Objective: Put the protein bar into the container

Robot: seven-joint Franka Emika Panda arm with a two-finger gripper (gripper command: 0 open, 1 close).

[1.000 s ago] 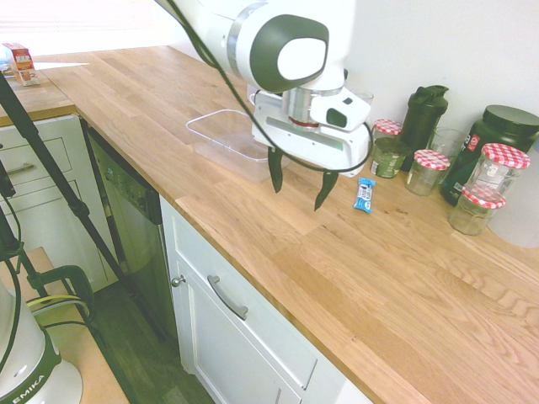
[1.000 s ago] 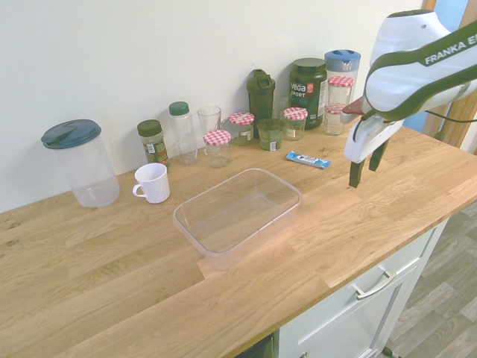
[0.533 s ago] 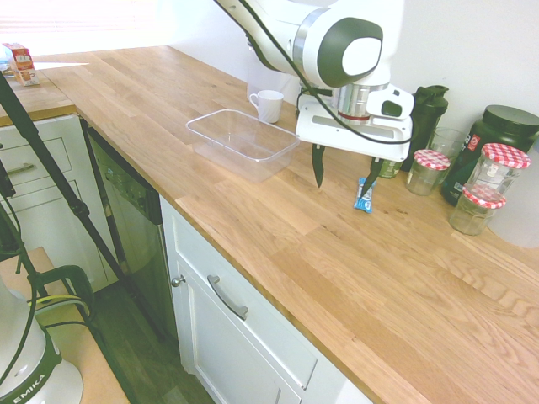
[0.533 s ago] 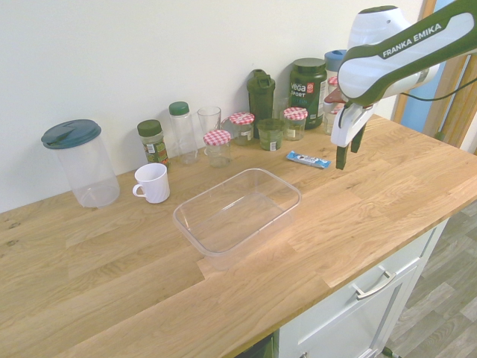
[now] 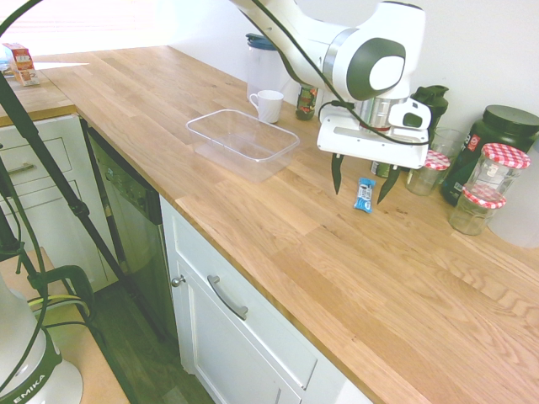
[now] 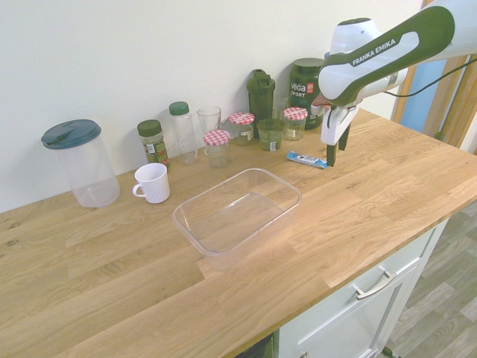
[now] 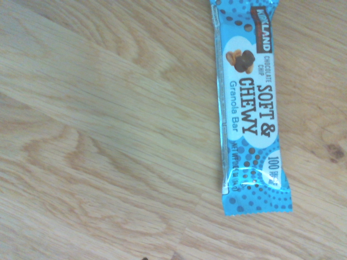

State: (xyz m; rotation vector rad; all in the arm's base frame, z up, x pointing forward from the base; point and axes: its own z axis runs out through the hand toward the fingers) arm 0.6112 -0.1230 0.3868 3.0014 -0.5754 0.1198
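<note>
Since a second ago the gripper [image 5: 365, 178] has been travelling across the wooden counter [image 5: 278, 227], away from the container [image 5: 242, 141] and toward the row of jars, and it is now hanging straight down over the protein bar [image 5: 365, 194] with its two dark fingers [image 5: 337, 172] spread wide, one on each side of the bar and clear of it, holding nothing. In the second exterior view the bar [image 6: 307, 159] is lying flat on the bare wood just in front of the red-checked jars [image 6: 295, 122], well apart from the clear tub [image 6: 238, 211], which is sitting empty nearer the counter's front edge. The wrist view is showing the blue wrapper [image 7: 249, 108] off to one side of centre, so the hand is probably needing a small sideways correction before descending. Judging by its look, the bar is light, soft and slightly squashy, with a glossy film wrapper that is likely slippery and crinkling at the sealed ends. Taking it across its narrow width at mid-length seems best, pinching low against the wood; the flat ends offer little to grip, and a hard squeeze risks only denting it.
</note>
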